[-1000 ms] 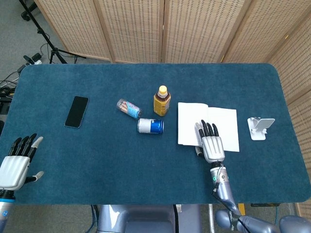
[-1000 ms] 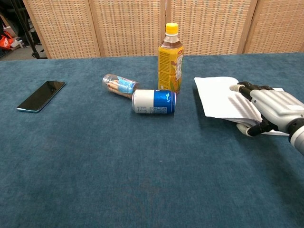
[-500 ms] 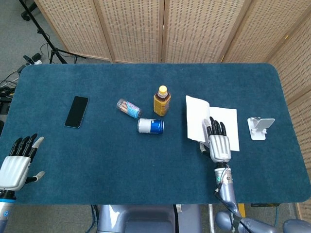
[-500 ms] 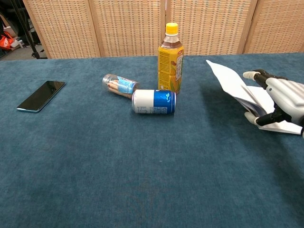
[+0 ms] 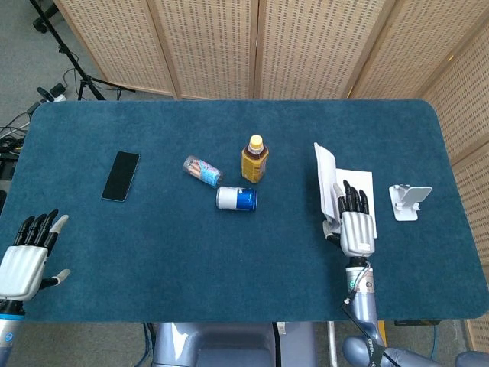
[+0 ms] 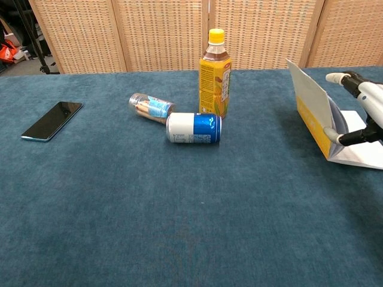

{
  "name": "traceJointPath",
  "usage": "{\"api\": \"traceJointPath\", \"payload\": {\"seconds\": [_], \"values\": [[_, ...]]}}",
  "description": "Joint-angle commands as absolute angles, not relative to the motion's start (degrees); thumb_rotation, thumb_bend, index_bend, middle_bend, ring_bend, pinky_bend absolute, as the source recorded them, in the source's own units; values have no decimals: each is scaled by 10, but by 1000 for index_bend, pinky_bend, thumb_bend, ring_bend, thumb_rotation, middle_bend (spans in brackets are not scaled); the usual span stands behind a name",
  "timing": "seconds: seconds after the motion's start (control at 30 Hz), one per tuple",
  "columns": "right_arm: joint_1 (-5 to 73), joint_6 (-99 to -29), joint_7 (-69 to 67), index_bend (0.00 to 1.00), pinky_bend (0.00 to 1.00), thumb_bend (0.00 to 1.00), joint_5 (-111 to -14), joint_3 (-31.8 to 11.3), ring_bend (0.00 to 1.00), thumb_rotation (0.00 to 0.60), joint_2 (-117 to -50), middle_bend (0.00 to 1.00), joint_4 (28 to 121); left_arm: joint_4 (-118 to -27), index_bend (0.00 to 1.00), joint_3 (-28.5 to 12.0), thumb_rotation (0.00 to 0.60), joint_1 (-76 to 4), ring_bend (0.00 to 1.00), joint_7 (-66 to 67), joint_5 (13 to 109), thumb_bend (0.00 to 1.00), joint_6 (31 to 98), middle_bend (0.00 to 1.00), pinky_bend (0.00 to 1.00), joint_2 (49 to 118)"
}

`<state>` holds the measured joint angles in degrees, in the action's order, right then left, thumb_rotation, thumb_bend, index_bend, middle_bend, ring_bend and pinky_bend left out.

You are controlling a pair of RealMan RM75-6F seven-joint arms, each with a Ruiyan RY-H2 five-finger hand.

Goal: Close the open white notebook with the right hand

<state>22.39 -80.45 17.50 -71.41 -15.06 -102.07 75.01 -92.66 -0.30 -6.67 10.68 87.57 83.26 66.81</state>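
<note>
Chest view shows the right hand (image 6: 363, 104) at the far right edge, open, its thumb pushing up the left leaf of the open white paper notebook (image 6: 312, 106), which stands steeply tilted with a yellow underside showing. Its other half lies flat under the hand on the dark blue carpeted tabletop (image 5: 153, 252). Just right of the hand stands a white plastic phone stand (image 5: 409, 201). Well left of it, the left hand (image 5: 27, 256) hovers with fingers spread, holding nothing.
</note>
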Motion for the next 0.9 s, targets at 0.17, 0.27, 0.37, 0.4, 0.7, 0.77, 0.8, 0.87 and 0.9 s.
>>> {"api": "traceJointPath", "payload": {"seconds": [0.17,0.27,0.37,0.4,0.7,0.77,0.8,0.87,0.9], "values": [[211,-823,174,0,0,414,-722,-149,0,600,-1002,0,767,-927,0,-2,600,-67,0,106,877,0,833,0,0,668],[207,-824,173,0,0,414,-719,-151,0,600,-993,0,772,-929,0,-2,600,-66,0,105,878,0,833,0,0,667],[204,-826,169,0,0,414,-720,-152,0,600,-986,0,774,-928,0,-3,600,-66,0,105,878,0,835,0,0,668],[202,-828,167,0,0,414,-720,-154,0,600,-983,0,774,-927,0,-3,600,-66,0,105,878,0,836,0,0,668],[188,-835,142,0,0,406,-736,-147,0,600,-946,0,776,-924,0,-5,600,-64,0,102,879,0,841,0,0,670],[183,-834,134,0,0,396,-756,-131,0,600,-926,0,781,-923,0,-5,600,-64,0,100,879,0,841,0,0,671],[180,-833,129,0,0,394,-766,-122,0,600,-915,0,784,-922,0,-5,600,-64,0,99,879,0,841,0,0,671],[172,-833,113,0,0,390,-792,-102,0,600,-885,0,791,-921,0,-6,600,-64,0,96,879,0,842,0,0,671],[166,-840,102,0,0,390,-809,-90,0,600,-869,0,791,-920,0,-7,600,-64,0,93,879,0,844,0,0,672]]}}
